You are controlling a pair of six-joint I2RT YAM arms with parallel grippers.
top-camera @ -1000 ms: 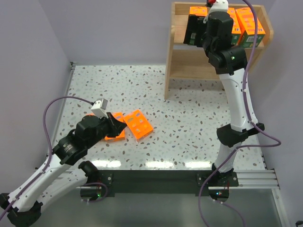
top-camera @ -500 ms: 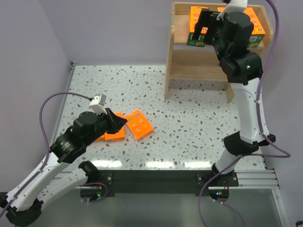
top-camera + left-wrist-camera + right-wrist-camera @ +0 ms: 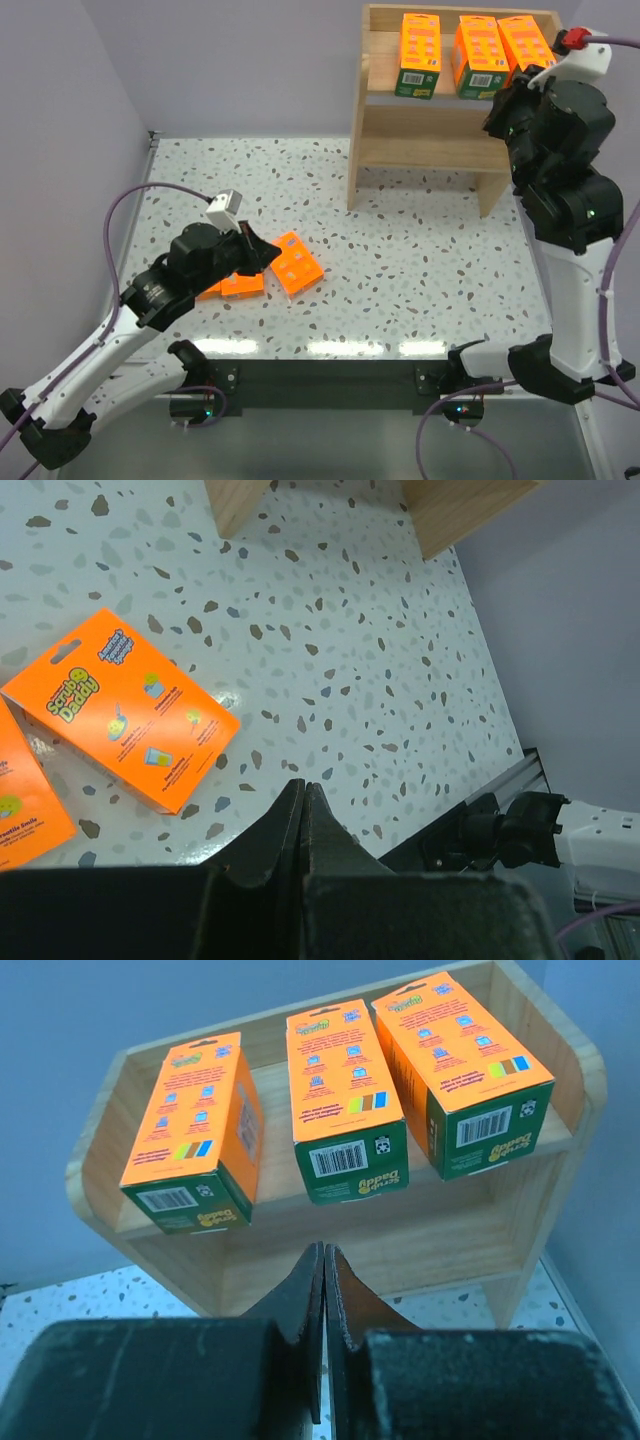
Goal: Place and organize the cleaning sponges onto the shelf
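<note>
The right gripper [image 3: 322, 1258] has its fingers clenched together on nothing, just in front of the shelf [image 3: 400, 1245]. On the top tier three cleaning sponges [image 3: 345, 1090] stand in a row. They are orange packs with small pictures, and their dark green barcoded ends face near. The left gripper [image 3: 303, 790] is likewise clenched and empty, over the speckled table [image 3: 380, 630] beside a flat orange pack [image 3: 125, 720], with another pack [image 3: 25, 805] just to its left. Half a second ago the right gripper was spread wide at the leftmost shelf pack. It has since drawn back to the right and closed. The table packs have not moved.
</note>
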